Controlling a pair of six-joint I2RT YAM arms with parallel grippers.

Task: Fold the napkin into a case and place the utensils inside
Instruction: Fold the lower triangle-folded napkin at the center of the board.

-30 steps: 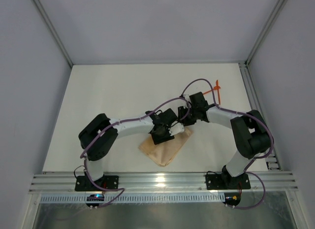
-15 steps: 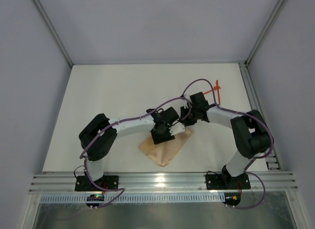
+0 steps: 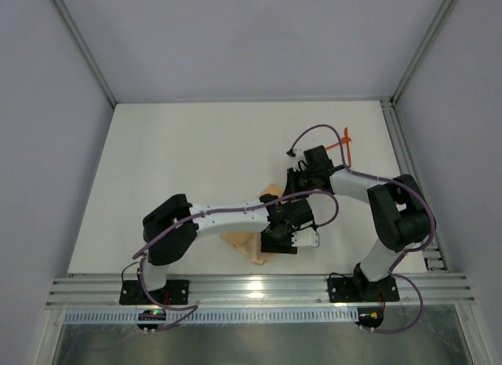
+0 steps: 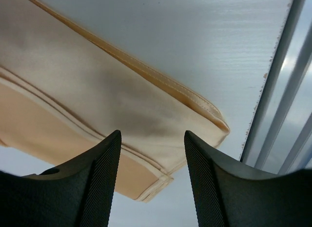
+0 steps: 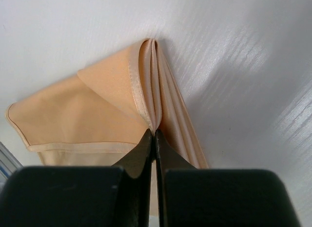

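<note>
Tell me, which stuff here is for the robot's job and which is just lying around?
For the job: the napkin, pinched by the right claw; the utensils, lying apart from both claws; the open left claw.
Just there: the purple cables; the metal rails along the near edge.

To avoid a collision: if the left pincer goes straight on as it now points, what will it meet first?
Probably the napkin: its folded corner lies just ahead of the open left pincer, on the table. The depth is unclear.

The left arm [image 3: 235,216] covers the napkin [image 3: 245,242]; utensils [image 3: 346,147] lie well apart.
</note>
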